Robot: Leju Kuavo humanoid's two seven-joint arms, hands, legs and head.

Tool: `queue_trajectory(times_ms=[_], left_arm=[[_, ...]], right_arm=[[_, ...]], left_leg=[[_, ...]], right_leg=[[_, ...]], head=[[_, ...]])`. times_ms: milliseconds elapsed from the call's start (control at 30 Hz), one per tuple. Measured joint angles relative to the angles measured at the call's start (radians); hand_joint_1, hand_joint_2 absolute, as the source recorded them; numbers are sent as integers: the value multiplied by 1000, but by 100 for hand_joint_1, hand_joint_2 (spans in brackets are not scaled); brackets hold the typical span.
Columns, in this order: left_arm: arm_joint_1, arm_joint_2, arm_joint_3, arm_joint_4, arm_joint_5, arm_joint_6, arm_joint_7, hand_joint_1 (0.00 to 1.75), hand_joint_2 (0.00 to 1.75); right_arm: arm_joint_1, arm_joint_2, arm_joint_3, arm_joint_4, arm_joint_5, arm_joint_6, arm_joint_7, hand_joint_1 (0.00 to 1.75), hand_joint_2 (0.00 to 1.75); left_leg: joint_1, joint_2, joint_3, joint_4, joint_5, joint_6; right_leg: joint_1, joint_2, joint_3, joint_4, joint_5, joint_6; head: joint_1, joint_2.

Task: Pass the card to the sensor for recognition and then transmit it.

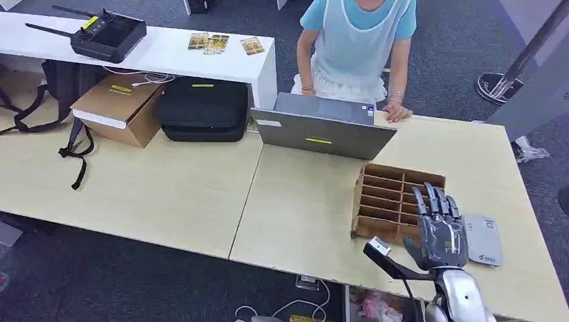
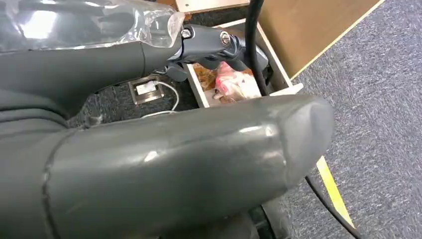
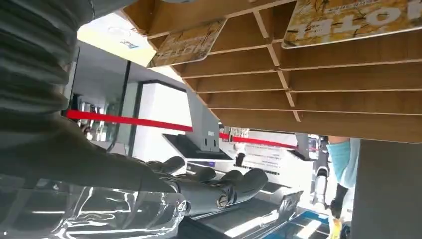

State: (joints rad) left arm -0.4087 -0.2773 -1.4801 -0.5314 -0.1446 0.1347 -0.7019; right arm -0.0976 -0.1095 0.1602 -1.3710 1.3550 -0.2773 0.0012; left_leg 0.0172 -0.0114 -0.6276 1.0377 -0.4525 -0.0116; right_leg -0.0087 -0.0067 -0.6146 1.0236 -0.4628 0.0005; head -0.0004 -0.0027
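Two cards [image 3: 348,20] flat-faced in the rack's [image 1: 382,201] slots, edges outward.

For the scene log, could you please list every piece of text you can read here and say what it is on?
"OTEL", shown upside down and cut by the picture's edge: on the card in the wooden rack.
Second card in the rack: print too blurred to read.
Grey card reader on the table: blue mark too small to read.
Yellow labels on the laptop and black case: unreadable.

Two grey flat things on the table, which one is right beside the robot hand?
The small grey sensor pad, lying flat just right of the right robot hand. The laptop sits farther back, by the person.
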Motion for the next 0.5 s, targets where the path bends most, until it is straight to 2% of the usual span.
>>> queue_trajectory(times_ms=[500], left_arm=[[0, 0, 0, 0, 8, 0, 0, 0, 0]], right_arm=[[10, 3, -16, 2, 50, 61, 56, 0, 175]], left_leg=[[0, 0, 0, 0, 0, 0]], right_leg=[[0, 0, 0, 0, 0, 0]], head=[[0, 0]])
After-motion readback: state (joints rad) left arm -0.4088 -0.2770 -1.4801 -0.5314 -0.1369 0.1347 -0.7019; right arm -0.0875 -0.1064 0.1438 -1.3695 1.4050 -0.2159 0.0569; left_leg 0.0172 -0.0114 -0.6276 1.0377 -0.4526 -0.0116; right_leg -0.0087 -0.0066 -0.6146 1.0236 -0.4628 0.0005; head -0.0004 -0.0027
